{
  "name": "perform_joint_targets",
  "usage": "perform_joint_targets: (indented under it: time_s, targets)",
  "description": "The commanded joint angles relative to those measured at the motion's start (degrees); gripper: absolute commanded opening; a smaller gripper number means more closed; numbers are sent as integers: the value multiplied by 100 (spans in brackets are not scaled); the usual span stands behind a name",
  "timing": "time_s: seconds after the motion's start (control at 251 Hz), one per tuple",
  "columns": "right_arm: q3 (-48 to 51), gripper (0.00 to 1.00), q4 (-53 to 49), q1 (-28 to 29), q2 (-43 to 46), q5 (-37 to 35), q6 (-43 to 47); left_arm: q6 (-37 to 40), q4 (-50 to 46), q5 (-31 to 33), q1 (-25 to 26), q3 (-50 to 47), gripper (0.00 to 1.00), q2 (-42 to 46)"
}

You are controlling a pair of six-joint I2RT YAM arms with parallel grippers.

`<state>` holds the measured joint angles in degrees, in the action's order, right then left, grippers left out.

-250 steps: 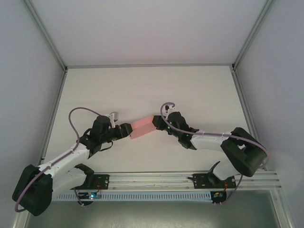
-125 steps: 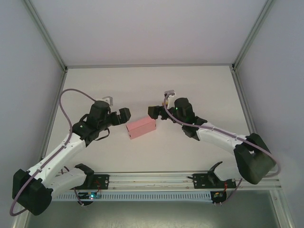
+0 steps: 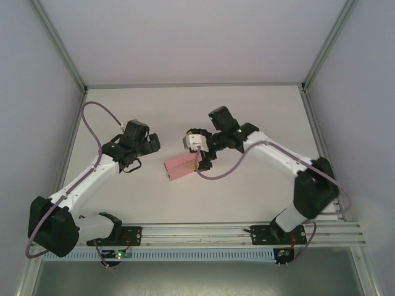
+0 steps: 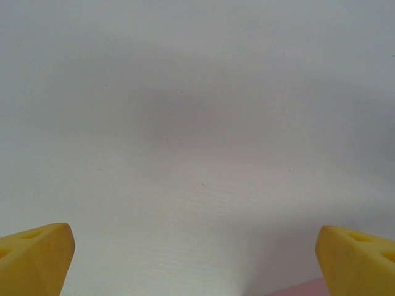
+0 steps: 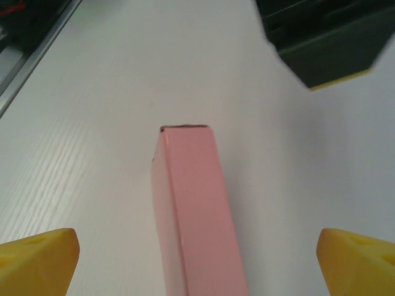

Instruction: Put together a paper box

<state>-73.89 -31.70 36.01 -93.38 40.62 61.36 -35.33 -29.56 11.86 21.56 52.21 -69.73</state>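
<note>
Folded pink paper box (image 3: 179,168) lies on bare white table (image 3: 247,117); right gripper (image 5: 197,256) straddles its right end, fingers spread wide. Left gripper (image 3: 153,143) hangs near, released.

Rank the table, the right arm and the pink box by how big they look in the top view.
1. Table
2. Right arm
3. Pink box
The arm stands nearer the camera than the box, but the difference looks too wide for that to change the order.

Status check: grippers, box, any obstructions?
Left gripper open, empty, apart from the paper box. Right gripper open over its end, no grip. Box folded, flat on table. Nothing in the way.
</note>
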Motion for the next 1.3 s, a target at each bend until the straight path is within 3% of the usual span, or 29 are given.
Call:
perform_joint_targets:
  time_s: [0.0,0.255,0.511,0.694,0.75,0.81,0.866,1.002,1.093,1.193,1.297]
  targets:
    - [-972,98,-2079,131,-724,89,1656,193,-76,96,-104,172,100,-36]
    - [-2086,98,-2291,591,-1979,-1445,1466,264,-42,32,-192,137,100,-57]
    - [-2841,98,-2683,643,-2834,-1924,1361,310,-59,26,-242,86,100,-38]
    - [-2937,76,-2815,722,-2902,-2228,1200,322,-80,-15,-259,91,100,-54]
    - [-2816,61,-2621,723,-2764,-2328,1114,326,-69,-52,-261,106,100,-57]
    - [-2546,35,-2163,723,-2508,-2457,940,325,-72,-66,-264,114,100,-38]
    - [-2198,27,-1637,722,-2186,-2646,777,316,-67,-37,-267,101,100,7]
    - [-1186,27,-232,666,-1349,-3411,145,269,-78,111,-275,12,100,200]
    - [-118,27,1370,711,-903,-4797,10,231,-33,137,-291,-99,100,335]
    - [998,27,3363,690,-782,-5997,561,206,32,97,-327,-186,100,414]
    - [1514,26,4405,635,-947,-6171,663,164,62,43,-359,-224,100,404]
